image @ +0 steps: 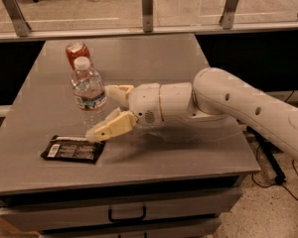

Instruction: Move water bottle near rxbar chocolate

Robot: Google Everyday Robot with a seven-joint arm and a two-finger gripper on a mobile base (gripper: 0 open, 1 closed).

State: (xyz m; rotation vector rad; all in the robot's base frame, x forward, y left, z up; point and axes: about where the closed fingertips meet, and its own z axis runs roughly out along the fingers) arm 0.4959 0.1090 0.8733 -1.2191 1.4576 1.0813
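The water bottle [89,92], clear with a white cap and a dark label band, stands upright on the grey table [188,157]. The rxbar chocolate [72,149], a flat dark wrapper with a white patch, lies just in front of the bottle near the table's front left edge. My gripper [100,112] is at the bottle's right side, open. One finger [118,91] is behind the bottle and the other finger [111,126] is in front of its base, just above the bar. The fingers stand apart from the bottle's sides.
A red Coca-Cola can [76,51] stands right behind the bottle. My white arm [228,103] reaches in from the right across the table. A glass railing with metal posts [147,9] runs along the table's far edge. Drawers sit below the front edge.
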